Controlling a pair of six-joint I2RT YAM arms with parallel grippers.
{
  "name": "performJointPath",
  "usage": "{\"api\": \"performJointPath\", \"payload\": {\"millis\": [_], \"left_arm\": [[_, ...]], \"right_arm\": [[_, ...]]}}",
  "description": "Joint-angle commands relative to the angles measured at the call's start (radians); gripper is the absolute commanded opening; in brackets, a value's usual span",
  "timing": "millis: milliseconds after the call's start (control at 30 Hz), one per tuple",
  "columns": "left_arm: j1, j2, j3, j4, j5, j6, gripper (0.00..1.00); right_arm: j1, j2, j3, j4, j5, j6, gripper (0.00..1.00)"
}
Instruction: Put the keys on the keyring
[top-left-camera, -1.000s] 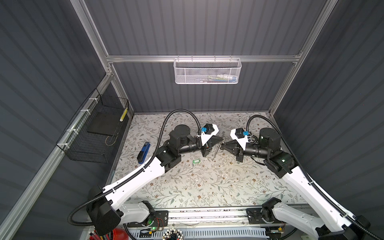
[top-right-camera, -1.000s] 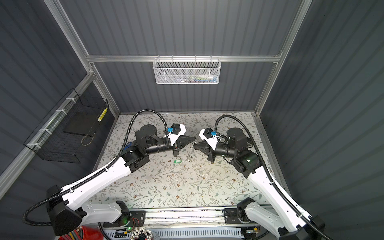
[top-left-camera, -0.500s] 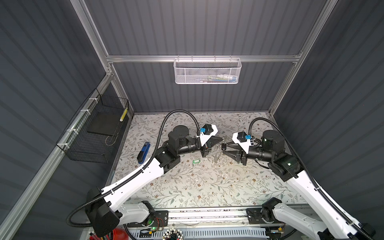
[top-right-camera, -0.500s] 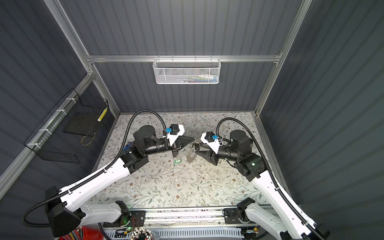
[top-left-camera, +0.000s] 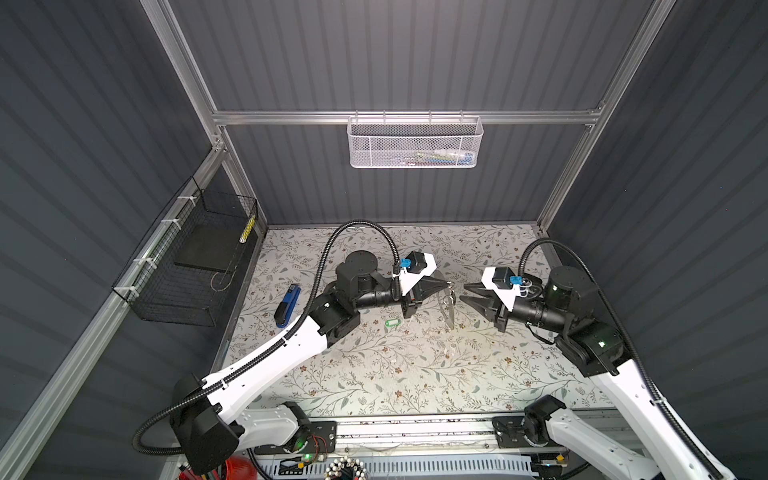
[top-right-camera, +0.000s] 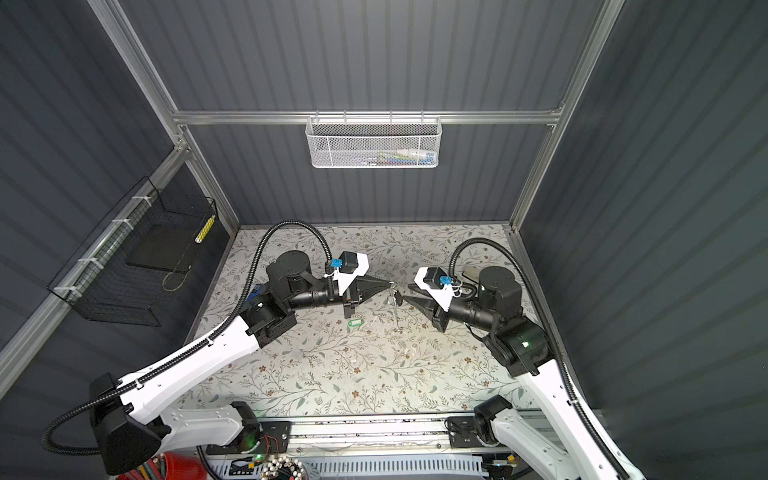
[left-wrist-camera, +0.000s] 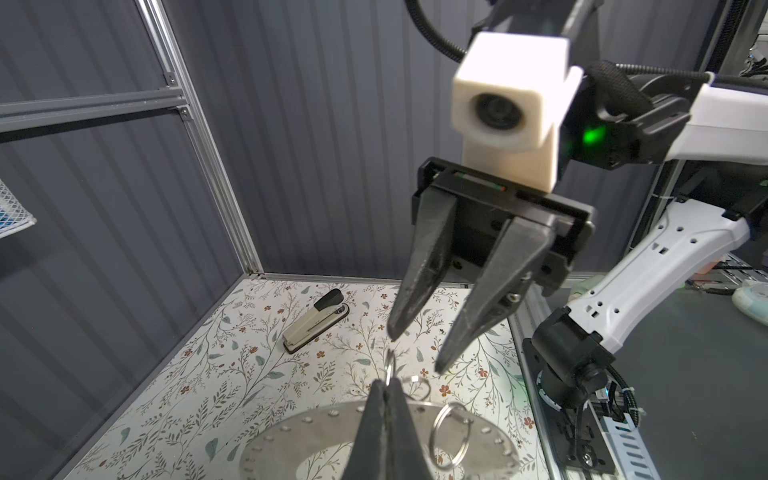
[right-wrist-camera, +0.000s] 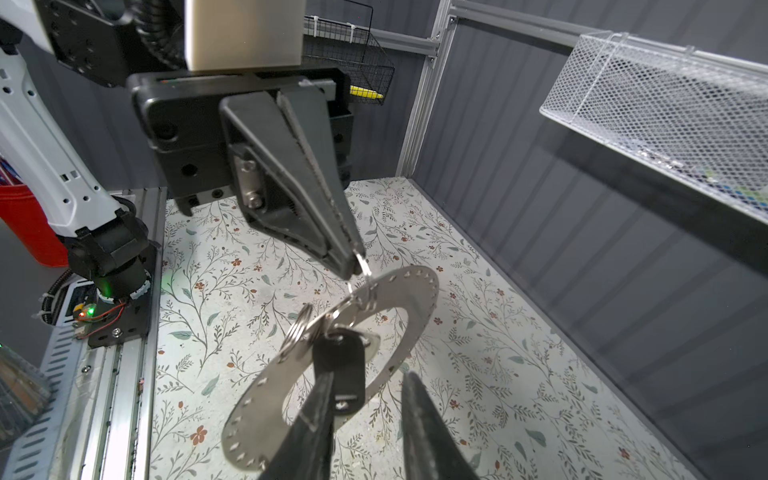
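The left hand (right-wrist-camera: 353, 259) is pressed fully shut, and its tips pinch a small wire loop (right-wrist-camera: 362, 264) from which the keyring (right-wrist-camera: 411, 291) hangs. The keyring is a flat grey metal disc with a wide hole and tiny holes along its rim. It dangles tilted directly beneath that hand, clear of the desk (top-left-camera: 374, 374). Two split rings (right-wrist-camera: 303, 328) hook into the disc's rim, and the black-tagged key (right-wrist-camera: 338, 365) hangs from them across the disc's hole. The right hand (left-wrist-camera: 415, 349) faces the left hand tip to tip, just apart from it, and its fingers (right-wrist-camera: 419, 415) are spread partway with nothing between them. In the right wrist view the black tag sits right against one of those fingers, but whether they touch cannot be told. The green tag (top-left-camera: 392, 323) lies flat on the desk below and behind the left hand's tips, in both top views (top-right-camera: 355, 323). A blue stapler (top-left-camera: 287, 306) rests on the desk well behind the left hand, beside its arm.
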Motion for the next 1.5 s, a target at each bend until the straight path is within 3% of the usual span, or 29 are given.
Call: {"api": "performJointPath", "payload": {"millis": [0,600,833,1133,1467], "left_arm": [[-0.006,0.001,0.02,0.013,0.046,0.009,0.0],[-0.006,0.011,0.034,-0.019,0.065,0.033,0.0],[-0.007,0.0,0.038,-0.034,0.052,0.042,0.0],[-0.006,0.017,0.047,-0.035,0.062,0.042,0.0],[-0.006,0.027,0.051,-0.044,0.074,0.036,0.0]], "right_arm": [[-0.006,0.021,0.039,0.038,0.006,0.012,0.26],[-0.007,0.057,0.03,0.097,-0.135,0.055,0.24],[-0.011,0.008,0.007,0.038,-0.022,0.036,0.31],[-0.012,0.003,-0.009,-0.009,-0.054,0.025,0.33],[-0.013,0.028,-0.018,0.091,-0.1,0.057,0.27]]}}
